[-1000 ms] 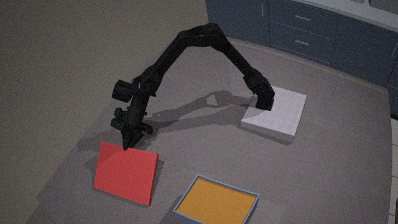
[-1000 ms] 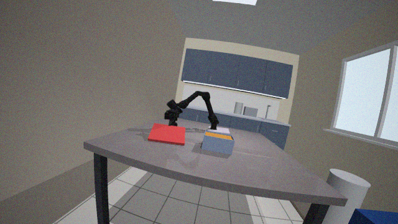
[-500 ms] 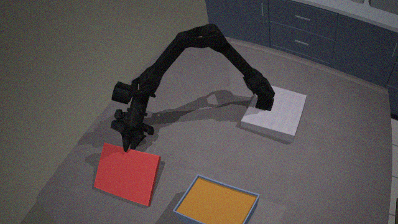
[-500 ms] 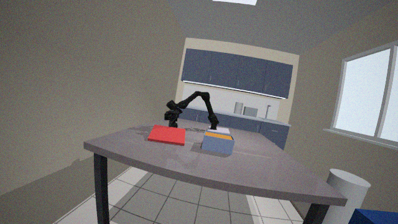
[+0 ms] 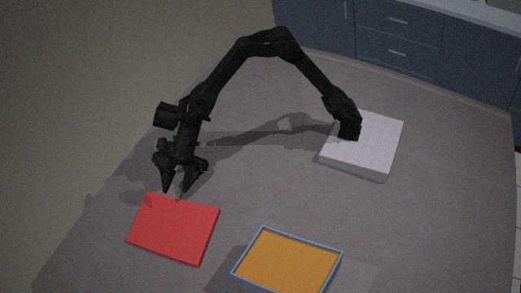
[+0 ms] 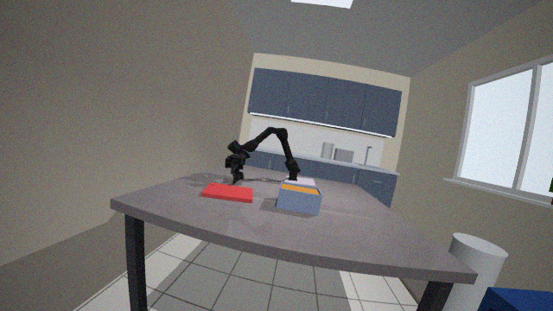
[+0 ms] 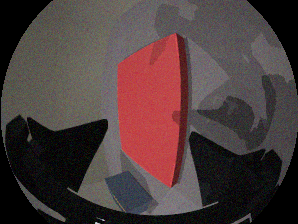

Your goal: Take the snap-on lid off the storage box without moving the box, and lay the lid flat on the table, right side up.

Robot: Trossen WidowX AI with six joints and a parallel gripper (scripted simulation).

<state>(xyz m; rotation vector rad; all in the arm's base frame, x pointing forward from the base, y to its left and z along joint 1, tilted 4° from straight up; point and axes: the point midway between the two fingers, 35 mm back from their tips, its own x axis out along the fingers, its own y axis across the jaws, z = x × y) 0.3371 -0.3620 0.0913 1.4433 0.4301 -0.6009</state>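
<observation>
The red lid (image 5: 172,229) (image 6: 227,193) (image 7: 150,100) lies on the table left of the box, smooth outer face up. It looks flat, with only a thin shadow along its edges. The blue storage box (image 5: 241,281) (image 6: 298,204) (image 7: 129,191) stands upright without a lid, and its orange inside (image 5: 289,260) (image 6: 300,189) shows. My gripper (image 5: 175,192) (image 6: 235,181) (image 7: 149,131) is open and empty, fingers pointing down, just beyond the lid's far edge. In the wrist view the lid shows beyond the spread fingertips, with no visible contact. The lid's underside is hidden.
The arm's base stands on a pale, flat block (image 5: 366,150) at the back of the table (image 5: 260,179) (image 6: 242,225). The table's left edge runs beyond the lid. Blue cabinets (image 5: 391,37) (image 6: 324,99) stand behind the table.
</observation>
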